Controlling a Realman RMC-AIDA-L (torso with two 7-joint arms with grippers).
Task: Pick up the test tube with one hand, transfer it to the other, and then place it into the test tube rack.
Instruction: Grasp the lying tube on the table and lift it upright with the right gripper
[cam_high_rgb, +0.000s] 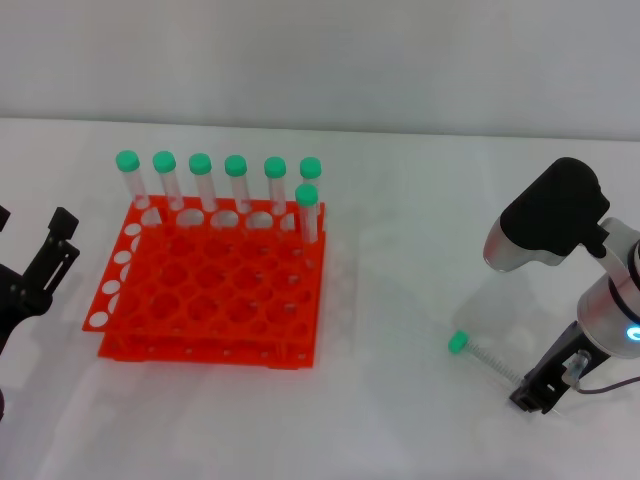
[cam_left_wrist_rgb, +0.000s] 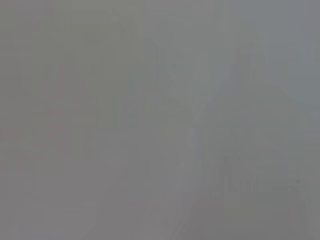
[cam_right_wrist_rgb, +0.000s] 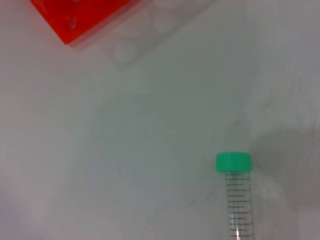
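The test tube (cam_high_rgb: 487, 358) lies flat on the white table at the right, its green cap (cam_high_rgb: 457, 342) pointing left toward the rack. In the right wrist view the same test tube (cam_right_wrist_rgb: 237, 200) lies on the table with its cap nearest the rack. My right gripper (cam_high_rgb: 537, 385), on the blue-lit arm, is down at the table over the tube's tip end. The orange test tube rack (cam_high_rgb: 205, 290) stands at centre left, with several green-capped tubes (cam_high_rgb: 201, 180) upright along its back. My left gripper (cam_high_rgb: 35, 262) hangs open at the left edge, beside the rack.
A corner of the rack (cam_right_wrist_rgb: 82, 15) shows in the right wrist view. The left wrist view shows only a plain grey blur. Bare white table (cam_high_rgb: 400, 300) lies between the rack and the lying tube.
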